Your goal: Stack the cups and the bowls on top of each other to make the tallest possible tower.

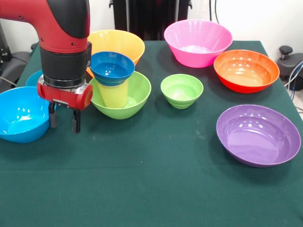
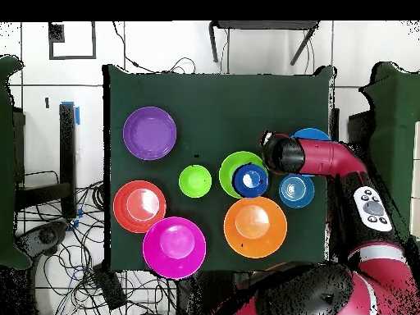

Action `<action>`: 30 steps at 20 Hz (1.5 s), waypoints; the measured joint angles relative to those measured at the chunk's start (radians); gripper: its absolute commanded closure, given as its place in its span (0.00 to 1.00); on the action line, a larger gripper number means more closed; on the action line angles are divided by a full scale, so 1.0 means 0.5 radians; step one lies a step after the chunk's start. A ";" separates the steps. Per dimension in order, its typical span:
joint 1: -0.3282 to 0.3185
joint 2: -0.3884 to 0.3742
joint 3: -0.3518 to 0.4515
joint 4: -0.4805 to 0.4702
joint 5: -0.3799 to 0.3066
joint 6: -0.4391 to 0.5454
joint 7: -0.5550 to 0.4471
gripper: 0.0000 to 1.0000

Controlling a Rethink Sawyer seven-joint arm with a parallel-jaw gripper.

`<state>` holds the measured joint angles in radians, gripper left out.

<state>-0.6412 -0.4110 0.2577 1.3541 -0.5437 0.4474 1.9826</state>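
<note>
Front view, tower: a three-piece stack was seen on the counter (image 1: 156, 189), made of a large lime-green bowl (image 1: 137, 94) at the bottom, a yellow tumbler (image 1: 113, 94) standing in it, and a dark blue bowl (image 1: 112, 67) seated on the tumbler's rim.
Front view, pincer: the pincer (image 1: 64, 122) was held low beside the stack, between it and a light-blue bowl (image 1: 21, 116); its two dark fingers were seen wide apart and nothing was gripped.
Front view, loose pieces: an orange-yellow bowl (image 1: 124, 41) behind the stack, a small green bowl (image 1: 182, 90), a pink bowl (image 1: 198, 41), a red-orange bowl (image 1: 246, 70) and a purple bowl (image 1: 258, 135) were left single on the counter.
Overhead view, tower: the dark blue bowl (image 2: 250, 179) was seen off-centre over the lime-green bowl (image 2: 231, 166), near the counter's middle.
Overhead view, arm: the arm (image 2: 316, 156) was stretched across beside the stack, over two blue bowls (image 2: 296, 190); the pincer itself was hidden beneath it.
Overhead view, loose pieces: the purple bowl (image 2: 149, 132), small green bowl (image 2: 195, 180), red-orange bowl (image 2: 139, 206), pink bowl (image 2: 174, 246) and orange-yellow bowl (image 2: 255, 227) were spread apart.
Progress: an early stage was judged; three pieces were stacked and at least seven bowls were left to be added.
</note>
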 measured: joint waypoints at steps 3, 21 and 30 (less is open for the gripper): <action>-0.002 -0.021 0.010 0.018 0.000 0.000 0.000 0.00; -0.007 -0.237 0.031 0.129 -0.005 0.000 0.000 0.00; -0.068 -0.212 0.044 0.130 -0.007 0.000 0.000 0.00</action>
<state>-0.6752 -0.5172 0.2796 1.4189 -0.5470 0.4477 1.9826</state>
